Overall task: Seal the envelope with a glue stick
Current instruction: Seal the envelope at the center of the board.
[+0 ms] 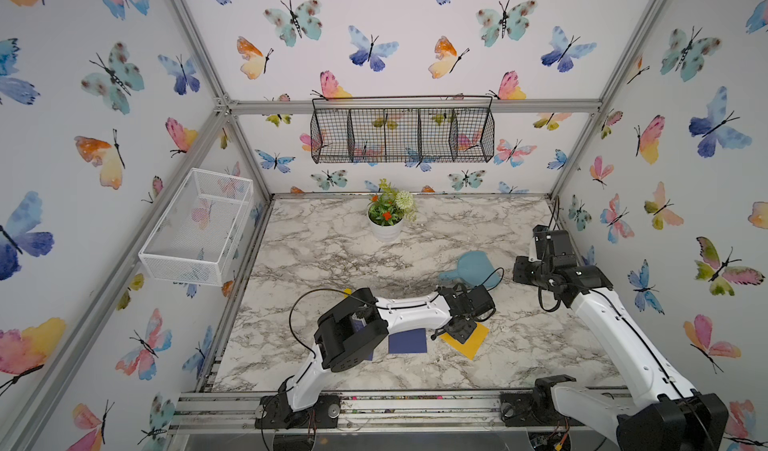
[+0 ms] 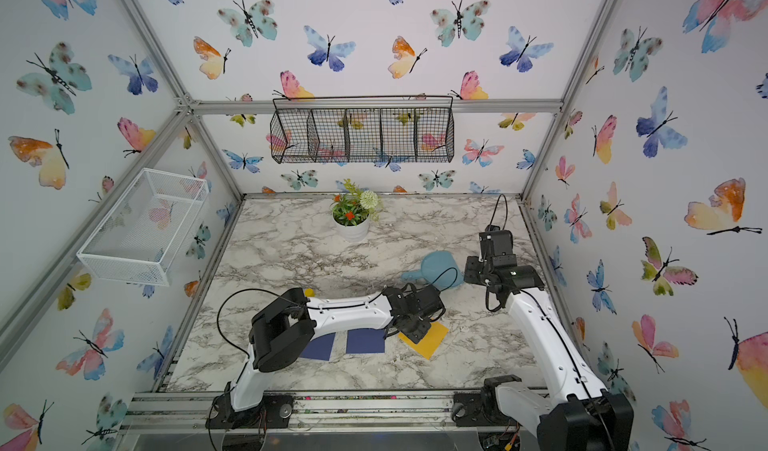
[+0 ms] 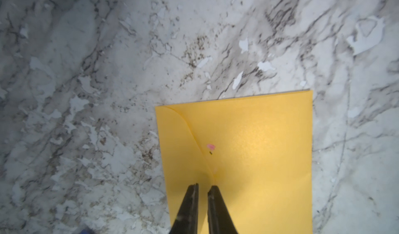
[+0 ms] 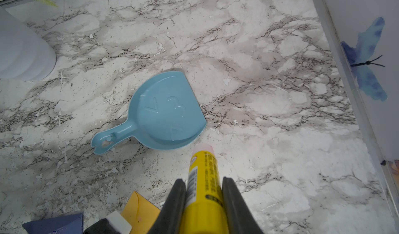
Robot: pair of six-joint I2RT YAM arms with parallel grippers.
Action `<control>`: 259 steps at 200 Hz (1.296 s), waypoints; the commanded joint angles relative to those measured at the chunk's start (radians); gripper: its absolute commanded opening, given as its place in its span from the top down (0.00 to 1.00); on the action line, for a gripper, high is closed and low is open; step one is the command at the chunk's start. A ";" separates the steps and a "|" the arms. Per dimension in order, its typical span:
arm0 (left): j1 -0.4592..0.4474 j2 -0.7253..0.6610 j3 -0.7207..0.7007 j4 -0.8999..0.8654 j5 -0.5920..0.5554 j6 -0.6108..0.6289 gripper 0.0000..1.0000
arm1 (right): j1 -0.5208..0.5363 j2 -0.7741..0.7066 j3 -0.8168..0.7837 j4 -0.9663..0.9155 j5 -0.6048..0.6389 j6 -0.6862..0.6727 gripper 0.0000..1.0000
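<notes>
Bench [image 4: 280,92] notes, all places taken from the yellow envelope [image 3: 248,157].

- Envelope lies flat, flap folded down; a small pink dab sits just beside the flap's curved edge.
- Left tool [image 3: 203,188] is over the envelope at the flap edge. Jaws narrow, only a slit between them. Whether they nip the paper or just press on it, I cannot tell.
- Right tool [image 4: 204,181] is clamped on the glue stick [image 4: 204,168], pale tip outward. It is held clear of the envelope, on the side where the blue dustpan [image 4: 168,114] lies.
- Two navy sheets [image 2: 365,341] lie beside the envelope, on its other side.

Judgement: looks like the press-down stage.

Risks:
- Light paper on smooth marble may skid or rotate under a sideways push, so the flap lands crooked.
- Wet glue at the seam could catch the left fingertips and lift the flap when the tool rises.
- The bare stick tip could smear the bench or dustpan if the right arm dips.
</notes>
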 commanded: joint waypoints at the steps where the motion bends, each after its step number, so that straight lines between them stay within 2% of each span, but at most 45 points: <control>1: 0.007 -0.030 0.001 -0.021 -0.013 0.006 0.87 | -0.005 0.006 0.026 -0.005 -0.008 -0.009 0.97; 71: 0.007 -0.001 -0.044 -0.001 0.009 0.002 0.87 | -0.005 0.006 0.026 -0.011 -0.003 -0.009 0.97; 165: -0.006 0.067 -0.057 -0.024 -0.027 -0.001 0.92 | -0.005 0.002 0.025 -0.015 0.004 -0.013 0.97; 259: -0.012 0.082 -0.061 -0.012 -0.008 -0.006 0.90 | -0.005 -0.005 0.022 -0.022 0.000 -0.016 0.97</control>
